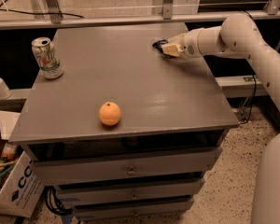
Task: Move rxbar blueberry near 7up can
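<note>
The gripper (170, 49), clamped or not I cannot tell, has the dark flat rxbar blueberry (157, 43) at its tip, the cylindrical 7up can (47, 57) well apart.

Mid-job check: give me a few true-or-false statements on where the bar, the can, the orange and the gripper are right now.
1. The rxbar blueberry lies at the far right of the tabletop, right by the gripper. True.
2. The 7up can lies tipped on its side. False: it stands upright near the left edge.
3. The orange sits near the front, apart from both can and bar. True.
4. The bar is already next to the can. False: they are on opposite sides of the tabletop.
5. The gripper hangs over the orange. False: it is at the far right, at the bar.
</note>
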Robot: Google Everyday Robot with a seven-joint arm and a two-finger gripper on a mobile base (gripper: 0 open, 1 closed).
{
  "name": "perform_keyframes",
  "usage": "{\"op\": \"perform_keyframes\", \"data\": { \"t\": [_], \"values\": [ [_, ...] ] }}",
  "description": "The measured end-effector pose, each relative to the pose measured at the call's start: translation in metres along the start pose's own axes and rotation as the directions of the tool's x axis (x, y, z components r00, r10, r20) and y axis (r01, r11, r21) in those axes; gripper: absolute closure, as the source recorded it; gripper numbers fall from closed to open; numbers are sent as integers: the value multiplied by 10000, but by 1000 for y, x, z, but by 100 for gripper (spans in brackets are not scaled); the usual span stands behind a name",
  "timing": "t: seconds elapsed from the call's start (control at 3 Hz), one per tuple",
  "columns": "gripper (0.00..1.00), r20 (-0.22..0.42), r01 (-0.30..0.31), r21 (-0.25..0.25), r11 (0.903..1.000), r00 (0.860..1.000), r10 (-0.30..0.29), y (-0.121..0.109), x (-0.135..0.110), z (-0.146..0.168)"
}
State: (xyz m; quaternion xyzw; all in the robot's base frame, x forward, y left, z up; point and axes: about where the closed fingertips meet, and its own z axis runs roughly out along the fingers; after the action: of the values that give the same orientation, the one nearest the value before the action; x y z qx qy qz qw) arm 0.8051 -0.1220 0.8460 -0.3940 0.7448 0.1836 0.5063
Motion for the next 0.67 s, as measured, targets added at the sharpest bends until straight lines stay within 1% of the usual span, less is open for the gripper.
{"op": "perform_keyframes", "data": {
  "t": [0.33,0.67],
  "values": [
    [100,479,193,-123,9997,9987,-187,7,-20,-7],
    [100,986,354,-443,9984,9946,-309,19,-41,-8]
  ]
}}
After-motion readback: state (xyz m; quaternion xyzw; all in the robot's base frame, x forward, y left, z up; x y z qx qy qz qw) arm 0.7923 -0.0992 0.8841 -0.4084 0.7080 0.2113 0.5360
